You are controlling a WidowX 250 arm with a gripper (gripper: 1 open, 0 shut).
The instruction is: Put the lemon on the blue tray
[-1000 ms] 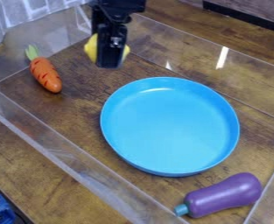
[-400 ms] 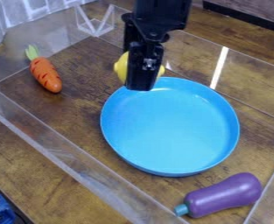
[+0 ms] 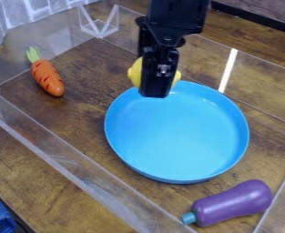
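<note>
Over the far rim of the blue tray [image 3: 178, 164] hangs the gripper [image 3: 158, 86], pointing straight down, its black fingers clenched on the lemon [image 3: 136, 70]. Only yellow slivers of the fruit peek out on both sides of the fingers, up in the air, right at the tray's far-left edge and not yet set down. The tray's wide blue floor lies bare, with open room from the fingertips all the way to its near rim. Off by the table's left edge rests the carrot [image 3: 46, 76], green top pointing toward the far corner, well apart from the tray with plain wood between them. Down at the near right corner lies the eggplant [image 3: 233, 202], just beyond the tray's near-right rim but not touching it. A clear plastic wall [image 3: 59, 159] runs along the near-left side of the table, close to the tray's left rim.
</note>
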